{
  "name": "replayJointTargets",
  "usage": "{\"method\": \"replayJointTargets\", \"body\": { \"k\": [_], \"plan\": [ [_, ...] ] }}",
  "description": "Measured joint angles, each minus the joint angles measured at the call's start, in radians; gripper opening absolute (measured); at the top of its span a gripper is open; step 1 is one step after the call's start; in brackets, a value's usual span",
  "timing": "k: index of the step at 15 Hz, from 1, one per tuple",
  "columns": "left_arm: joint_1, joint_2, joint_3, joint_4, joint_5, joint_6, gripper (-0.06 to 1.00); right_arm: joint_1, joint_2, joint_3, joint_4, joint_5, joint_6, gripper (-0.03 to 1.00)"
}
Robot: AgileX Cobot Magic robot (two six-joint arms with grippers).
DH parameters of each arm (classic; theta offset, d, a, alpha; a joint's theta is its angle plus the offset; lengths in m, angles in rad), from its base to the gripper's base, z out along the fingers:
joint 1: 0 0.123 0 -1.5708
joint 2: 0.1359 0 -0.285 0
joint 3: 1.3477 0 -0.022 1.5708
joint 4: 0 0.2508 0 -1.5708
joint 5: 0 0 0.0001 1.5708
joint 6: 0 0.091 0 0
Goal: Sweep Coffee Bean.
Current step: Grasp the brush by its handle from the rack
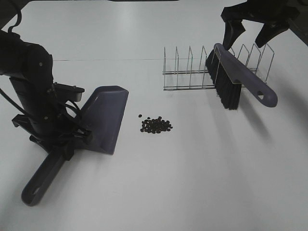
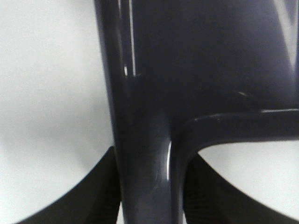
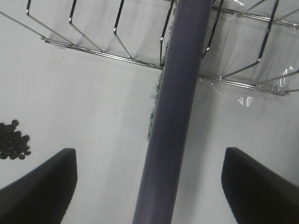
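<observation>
The coffee beans lie in a small dark heap on the white table, just right of the purple dustpan; they also show in the right wrist view. My left gripper is shut on the dustpan's handle, and the pan rests on the table with its mouth facing the beans. The purple brush leans bristles-down against the wire rack. My right gripper is open and empty, held above the brush's top end. Its fingers stand wide on either side of the brush back.
The wire dish rack stands at the back right, behind the brush. The dustpan's handle end points toward the front left. The left arm's black body stands at the left edge.
</observation>
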Motion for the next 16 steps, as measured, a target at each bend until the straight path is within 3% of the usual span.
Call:
{"method": "replayJointTargets", "body": {
  "k": [12, 14, 16],
  "plan": [
    [0.0, 0.0, 0.0, -0.016, 0.0, 0.002, 0.32, 0.0, 0.192, -0.021, 0.02, -0.053, -0.041, 0.74],
    [0.0, 0.0, 0.0, -0.02, 0.0, 0.002, 0.32, 0.0, 0.192, -0.021, 0.02, -0.061, -0.041, 0.68],
    [0.0, 0.0, 0.0, -0.02, 0.0, 0.002, 0.32, 0.0, 0.192, -0.021, 0.019, -0.063, -0.024, 0.53]
  ]
}}
